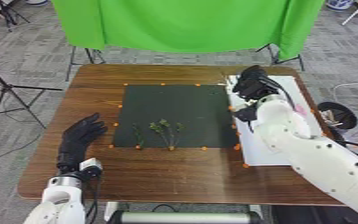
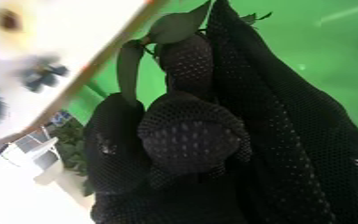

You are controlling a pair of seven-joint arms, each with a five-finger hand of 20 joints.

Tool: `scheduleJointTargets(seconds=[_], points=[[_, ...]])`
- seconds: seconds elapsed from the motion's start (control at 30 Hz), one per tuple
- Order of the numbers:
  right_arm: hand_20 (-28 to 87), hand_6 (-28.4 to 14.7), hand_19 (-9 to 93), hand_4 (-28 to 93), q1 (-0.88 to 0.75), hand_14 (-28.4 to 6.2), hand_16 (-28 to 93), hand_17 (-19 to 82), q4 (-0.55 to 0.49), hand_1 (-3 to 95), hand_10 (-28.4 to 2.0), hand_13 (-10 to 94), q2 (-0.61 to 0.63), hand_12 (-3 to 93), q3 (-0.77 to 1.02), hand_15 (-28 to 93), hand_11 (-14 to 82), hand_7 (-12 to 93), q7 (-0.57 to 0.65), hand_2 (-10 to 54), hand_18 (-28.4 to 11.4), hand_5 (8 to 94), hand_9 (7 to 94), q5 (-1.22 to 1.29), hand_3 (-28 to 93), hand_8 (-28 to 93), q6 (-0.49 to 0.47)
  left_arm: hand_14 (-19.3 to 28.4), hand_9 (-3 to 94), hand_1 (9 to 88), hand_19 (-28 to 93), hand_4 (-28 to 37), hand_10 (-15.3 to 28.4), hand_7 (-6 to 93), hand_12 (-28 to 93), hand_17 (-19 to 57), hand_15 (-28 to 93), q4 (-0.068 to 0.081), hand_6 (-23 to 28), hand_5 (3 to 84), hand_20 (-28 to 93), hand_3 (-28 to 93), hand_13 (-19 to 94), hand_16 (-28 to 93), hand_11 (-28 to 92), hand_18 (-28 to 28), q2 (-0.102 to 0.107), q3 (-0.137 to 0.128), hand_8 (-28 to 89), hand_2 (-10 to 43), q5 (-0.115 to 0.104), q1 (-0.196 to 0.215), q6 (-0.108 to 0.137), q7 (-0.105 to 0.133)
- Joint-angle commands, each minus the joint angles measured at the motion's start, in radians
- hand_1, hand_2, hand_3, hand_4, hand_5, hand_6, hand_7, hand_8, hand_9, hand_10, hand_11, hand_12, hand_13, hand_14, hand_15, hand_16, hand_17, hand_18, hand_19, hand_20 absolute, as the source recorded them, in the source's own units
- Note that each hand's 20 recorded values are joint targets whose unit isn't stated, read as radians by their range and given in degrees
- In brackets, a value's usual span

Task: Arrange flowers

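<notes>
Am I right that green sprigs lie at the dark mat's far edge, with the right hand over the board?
Not the far edge: the head view shows sprigs at the near edge of the mat; the right hand is over the board.

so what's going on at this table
The robot's right hand has a leafy sprig in its fingers, up over the white board. A few green sprigs lie on the dark mat, so the flower arranging looks only partly done. The left hand is open, off to the left of the mat.
</notes>
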Motion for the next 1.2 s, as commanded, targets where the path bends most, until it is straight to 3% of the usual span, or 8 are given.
scheduleJointTargets(seconds=[0.03,0.53,1.1,1.2], points=[[47,-6.5,85,6,-0.082,-1.2,29,74,-0.098,59.0,-14.9,94,-0.068,56.7,0.041,58,26.1,63,0.062,-9.5,-5.1,63.5,87.9,-0.070,65,10,0.030,17.7,51.3,25.5,7,-24.9,14.0,17.0,13,15.1,28,0.012,0.4,52.7,24,73,44,-1,22,11.9,-0.007,0.016,-8,-2.9,0.000,0.020,-0.010,-0.016],[46,-6.7,84,8,-0.272,-0.9,26,75,-0.189,59.3,-14.8,94,-0.173,54.5,0.085,59,27.4,63,0.119,-9.5,-4.4,64.1,88.3,-0.108,64,9,0.045,17.7,51.2,25.5,7,-25.1,14.1,17.0,13,14.9,28,0.001,0.4,52.7,24,73,44,0,22,11.9,-0.002,0.011,-8,-3.0,0.004,0.033,-0.007,-0.029],[46,-6.6,84,9,-0.357,-0.9,26,75,-0.186,59.3,-14.6,94,-0.201,53.6,0.076,59,28.2,63,0.145,-9.5,-4.4,64.2,88.2,-0.127,63,9,0.046,17.8,51.1,25.4,8,-25.0,14.0,16.9,13,14.4,28,0.001,0.5,52.7,24,73,44,-1,22,12.0,-0.002,0.012,-8,-2.9,0.006,0.034,-0.011,-0.040],[45,-6.4,84,9,-0.358,-0.9,26,75,-0.184,59.1,-14.3,94,-0.203,53.5,0.072,59,28.2,63,0.146,-9.5,-4.4,64.1,88.1,-0.126,63,9,0.049,17.7,51.1,25.5,8,-25.1,14.0,16.9,13,14.4,28,-0.003,0.4,52.7,24,73,44,-1,22,12.0,-0.005,0.009,-8,-2.9,0.018,0.039,-0.007,-0.045]])
